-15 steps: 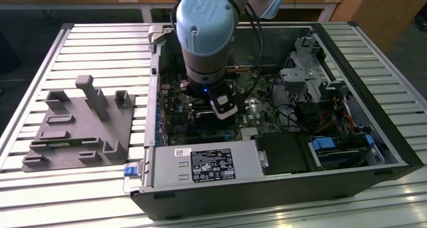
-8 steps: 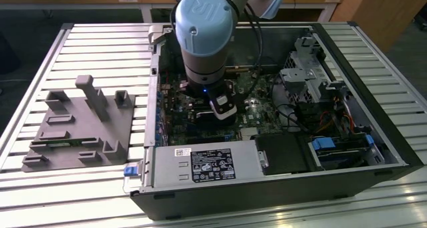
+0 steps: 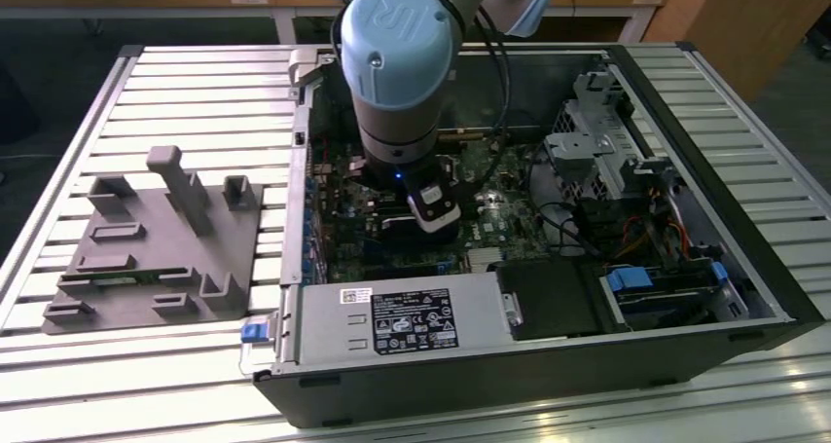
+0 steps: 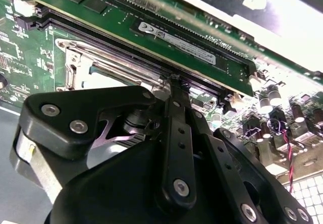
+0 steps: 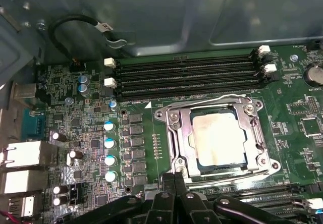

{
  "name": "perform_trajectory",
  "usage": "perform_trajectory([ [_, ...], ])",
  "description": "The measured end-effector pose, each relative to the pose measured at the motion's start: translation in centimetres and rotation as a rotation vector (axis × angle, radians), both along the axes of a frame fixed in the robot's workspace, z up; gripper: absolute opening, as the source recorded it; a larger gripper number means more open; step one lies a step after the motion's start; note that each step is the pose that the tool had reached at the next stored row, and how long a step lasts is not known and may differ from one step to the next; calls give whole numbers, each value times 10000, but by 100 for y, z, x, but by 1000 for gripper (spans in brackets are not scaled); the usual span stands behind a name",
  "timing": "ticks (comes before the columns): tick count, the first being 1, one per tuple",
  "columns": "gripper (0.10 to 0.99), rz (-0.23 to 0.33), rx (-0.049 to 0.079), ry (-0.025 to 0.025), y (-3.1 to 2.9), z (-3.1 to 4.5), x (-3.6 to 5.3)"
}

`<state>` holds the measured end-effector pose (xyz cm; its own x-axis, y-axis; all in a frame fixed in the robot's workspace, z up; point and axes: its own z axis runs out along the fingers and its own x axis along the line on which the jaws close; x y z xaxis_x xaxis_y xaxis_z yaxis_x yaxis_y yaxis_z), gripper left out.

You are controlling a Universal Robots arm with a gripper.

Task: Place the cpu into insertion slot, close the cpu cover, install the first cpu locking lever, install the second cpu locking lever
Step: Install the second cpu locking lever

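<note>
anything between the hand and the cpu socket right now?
Nothing visible. In the first wrist view the hand sits at the edge of the insertion slot, where the cpu lies under the closed cpu cover. No cable or part crosses between them.

— How does the arm (image 3: pixel 396 83) stand?
— Nearly upright in the exterior view, wrist pointing down at a slight tilt.
— And the gripper (image 5: pixel 174 176)?
— Low at the arm's end, its black fingers (image 4: pixel 176 100) brought together to a narrow tip, nothing between them.
</note>
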<state>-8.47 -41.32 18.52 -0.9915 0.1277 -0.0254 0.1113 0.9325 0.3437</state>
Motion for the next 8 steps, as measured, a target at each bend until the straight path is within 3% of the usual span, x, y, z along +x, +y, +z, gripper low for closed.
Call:
perform_trajectory([
  [8,106,1,3,-1,20,29,0],
])
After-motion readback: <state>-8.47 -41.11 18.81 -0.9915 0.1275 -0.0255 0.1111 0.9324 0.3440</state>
